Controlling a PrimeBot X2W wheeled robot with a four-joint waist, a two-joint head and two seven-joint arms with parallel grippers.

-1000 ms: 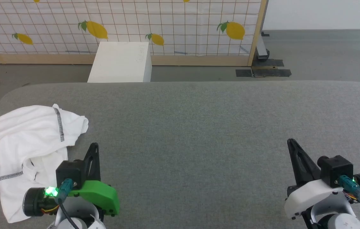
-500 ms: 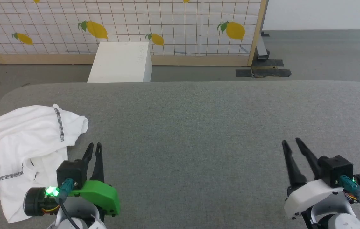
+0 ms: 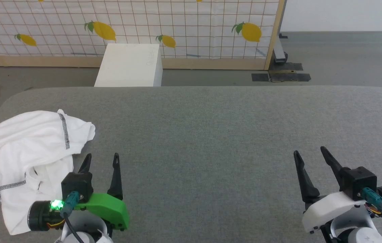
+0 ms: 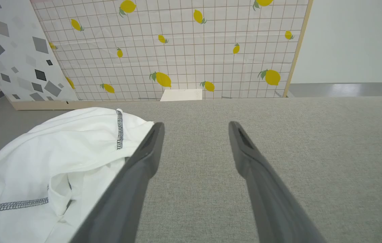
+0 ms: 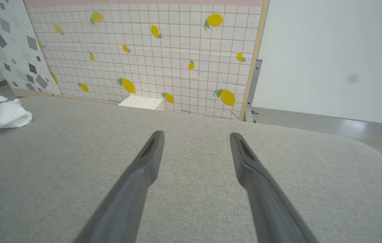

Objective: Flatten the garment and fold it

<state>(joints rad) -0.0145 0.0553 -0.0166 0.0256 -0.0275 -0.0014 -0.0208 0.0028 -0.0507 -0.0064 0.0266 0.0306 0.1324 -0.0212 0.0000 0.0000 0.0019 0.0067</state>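
Legible markings: none can be read.
The white box [image 3: 128,65], standing on the floor beyond the grey fabric-covered table [image 3: 211,118], is showing a faint scrawl near the far right corner of its top face. The scrawl is too pale and small to make out. The lemon-print partition [image 3: 177,27] behind is displaying pattern only.

white t-shirt [image 3: 25,158] with dark seam stitching, crumpled in a heap at the table's left edge.
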